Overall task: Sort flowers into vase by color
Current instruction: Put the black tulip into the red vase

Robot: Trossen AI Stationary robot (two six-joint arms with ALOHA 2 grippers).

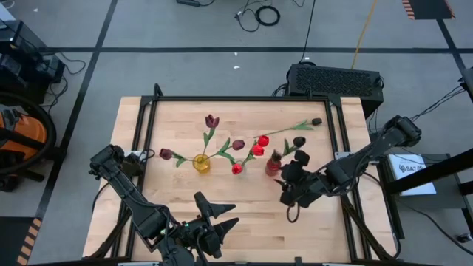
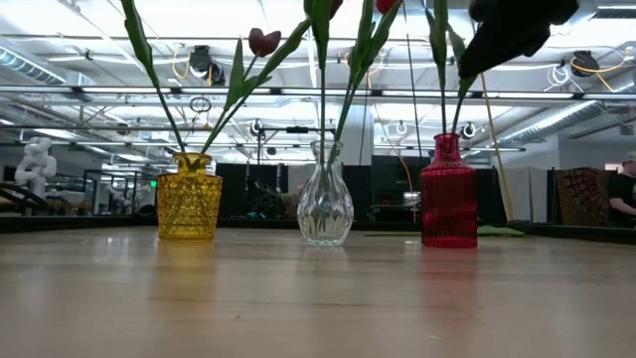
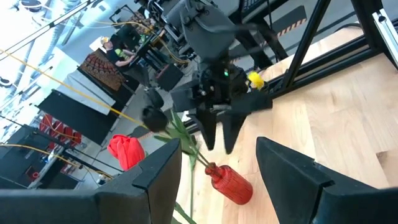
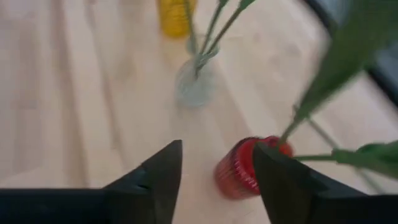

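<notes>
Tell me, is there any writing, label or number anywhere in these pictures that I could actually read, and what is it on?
None can be read.
White paper sheet beside the table's right edge: dark print, too small to read.
Yellow vase, clear vase, red vase: no labels show.
Yellow tag on the right arm: no text legible.

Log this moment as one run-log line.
right tool: open, above red vase, holding nothing | left tool: open, waiting at near table edge | yellow vase, clear vase, red vase: all hold flowers
</notes>
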